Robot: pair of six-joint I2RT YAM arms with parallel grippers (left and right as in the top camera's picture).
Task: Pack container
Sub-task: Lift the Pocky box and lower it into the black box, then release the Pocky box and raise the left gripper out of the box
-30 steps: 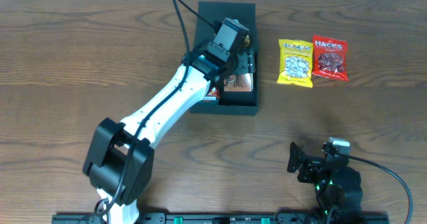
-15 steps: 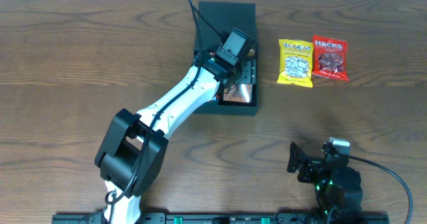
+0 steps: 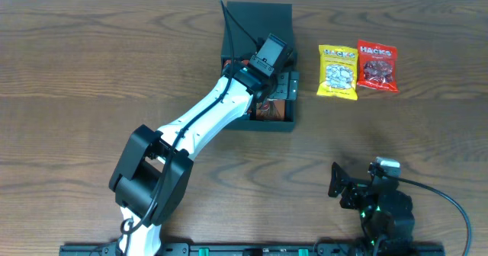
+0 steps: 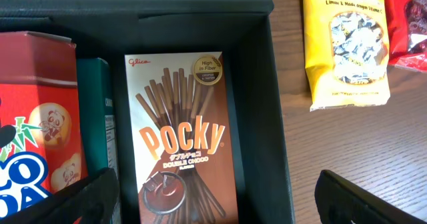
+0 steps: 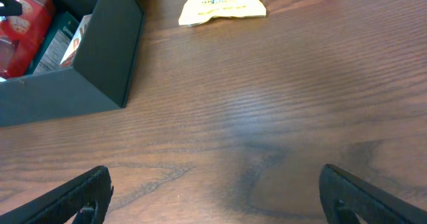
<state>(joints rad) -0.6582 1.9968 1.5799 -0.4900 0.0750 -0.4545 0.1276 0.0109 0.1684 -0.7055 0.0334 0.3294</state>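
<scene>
The dark teal-green container (image 3: 259, 16) stands open at the back centre, its flap lid raised. My left gripper (image 3: 280, 79) hangs open over its right side, empty. Below it in the left wrist view a brown Pocky box (image 4: 180, 141) lies flat in the container (image 4: 257, 84), beside a small teal carton (image 4: 93, 117) and a red snack box (image 4: 37, 117). A yellow Hacks bag (image 3: 338, 72) and a red Hacks bag (image 3: 377, 66) lie on the table to the right of the container. My right gripper (image 3: 345, 189) is open and empty near the front edge.
The wooden table (image 3: 91, 73) stretches to both sides. In the right wrist view the container's dark wall (image 5: 100, 64) is at the left and the yellow bag (image 5: 223, 1) is at the top.
My left arm moved lower over the container, and its gripper now sits over the container's right side. The Pocky box lies uncovered inside. The right arm has not moved.
</scene>
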